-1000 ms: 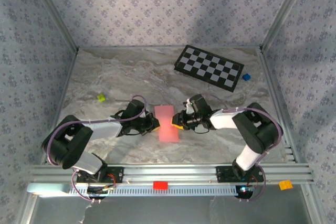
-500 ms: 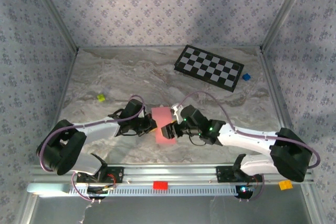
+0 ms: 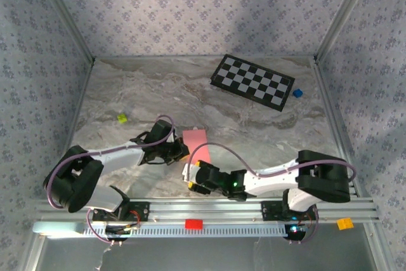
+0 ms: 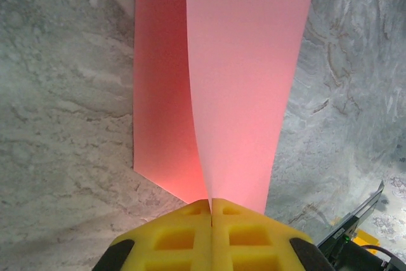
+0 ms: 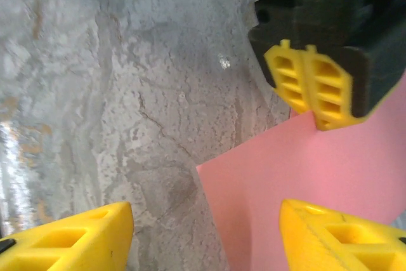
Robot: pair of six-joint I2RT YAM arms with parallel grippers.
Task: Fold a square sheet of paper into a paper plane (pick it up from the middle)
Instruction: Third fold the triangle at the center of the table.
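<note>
1. Top external view: the square sheet of paper (image 3: 195,139) lies on the table (image 3: 127,93), on the near side of the checkered board (image 3: 252,82) and well apart from it. It looks doubled over into a narrow strip.
2. The left gripper (image 3: 183,152) is also on the near side of the board and touches the sheet's left edge. Its jaws are closed on the paper. In the left wrist view, two layers come out from between the yellow pads (image 4: 184,236): one lies flat on the table and the other curves upward.
3. The right gripper (image 3: 193,179) is farther from the board than the sheet is, at the sheet's near end. Its jaws stand wide and hold nothing. In the right wrist view, the near corner of the sheet lies between the two pads and below them. I cannot tell if it touches them.
4. I judge that the step in hand is for the right gripper to take or press this near end while the left one holds the fold.
5. To do it well, the left pinch should stay firm and not pull sideways, so that the two layers do not slide apart.
6. The right jaws should come down low over the corner and close on both layers, not on the upper one alone.
7. The paper is thin, so a fast or skewed move could crumple the corner or make a crooked crease.
</note>
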